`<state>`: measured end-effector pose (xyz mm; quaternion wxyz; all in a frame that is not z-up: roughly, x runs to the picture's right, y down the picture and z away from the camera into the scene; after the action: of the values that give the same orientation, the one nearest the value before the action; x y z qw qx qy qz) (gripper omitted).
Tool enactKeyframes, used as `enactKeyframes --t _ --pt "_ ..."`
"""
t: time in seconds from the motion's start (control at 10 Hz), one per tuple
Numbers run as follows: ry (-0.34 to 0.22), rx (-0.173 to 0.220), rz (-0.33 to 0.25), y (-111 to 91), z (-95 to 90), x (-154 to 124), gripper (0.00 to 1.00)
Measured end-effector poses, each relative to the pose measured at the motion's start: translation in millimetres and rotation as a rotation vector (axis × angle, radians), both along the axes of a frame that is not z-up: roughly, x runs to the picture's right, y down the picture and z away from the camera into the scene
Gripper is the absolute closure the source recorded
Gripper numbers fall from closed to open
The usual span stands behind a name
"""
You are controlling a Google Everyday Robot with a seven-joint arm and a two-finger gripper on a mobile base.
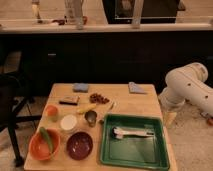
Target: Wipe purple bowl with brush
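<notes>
Brush lies in the green tray beside the purple bowl, which an orange bowl and white container flank. Pincer hangs off the desk's right edge; I cannot tell its state.

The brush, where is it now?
In the camera view the brush lies flat inside the green tray, on the right half of the table, with the purple bowl left of it. The claw hangs beside the table's right edge.

Stood off at the right with white arm bent at the elbow, forearm angled down, gripper hanging low beneath it, pointed downward.
</notes>
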<state>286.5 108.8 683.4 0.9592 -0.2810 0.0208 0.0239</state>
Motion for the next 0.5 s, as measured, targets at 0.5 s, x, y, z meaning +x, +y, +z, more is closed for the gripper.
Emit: enactKeyframes --t 0.5 --pt "0.005 0.0 0.002 -0.8 0.7 -0.6 0.2"
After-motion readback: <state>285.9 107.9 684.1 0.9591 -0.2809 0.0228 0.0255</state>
